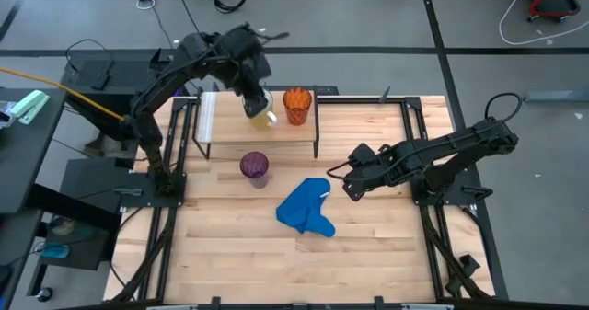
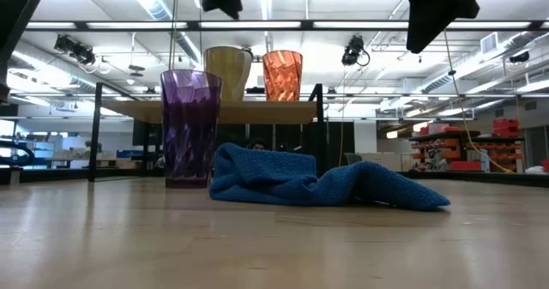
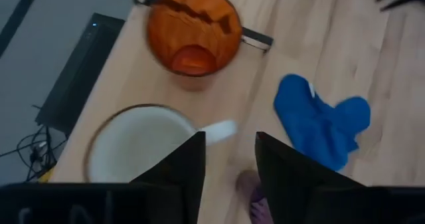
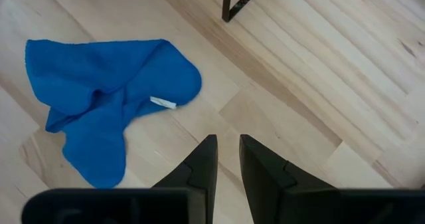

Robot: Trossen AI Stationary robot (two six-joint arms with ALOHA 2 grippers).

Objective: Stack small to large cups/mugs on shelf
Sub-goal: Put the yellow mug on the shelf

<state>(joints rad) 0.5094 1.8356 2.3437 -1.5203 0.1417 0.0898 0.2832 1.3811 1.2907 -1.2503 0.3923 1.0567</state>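
The left gripper (image 1: 256, 103) hung over the shelf (image 1: 230, 119), fingers parted and empty just above the mug (image 3: 136, 144), which stood beside the orange cup (image 1: 297, 104), apparently just set down in size order. The tumbler (image 1: 255, 166) waited on the table near the cloth (image 1: 306, 209), with the right gripper (image 4: 228, 159) idle, slightly open, holding nothing.

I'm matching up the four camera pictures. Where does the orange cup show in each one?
High view: orange cup on the shelf, top centre.
Low view: on the shelf, right of the white mug, upper centre.
Left wrist view: near the top.
Right wrist view: not in it.
Shared landmark: the blue cloth.
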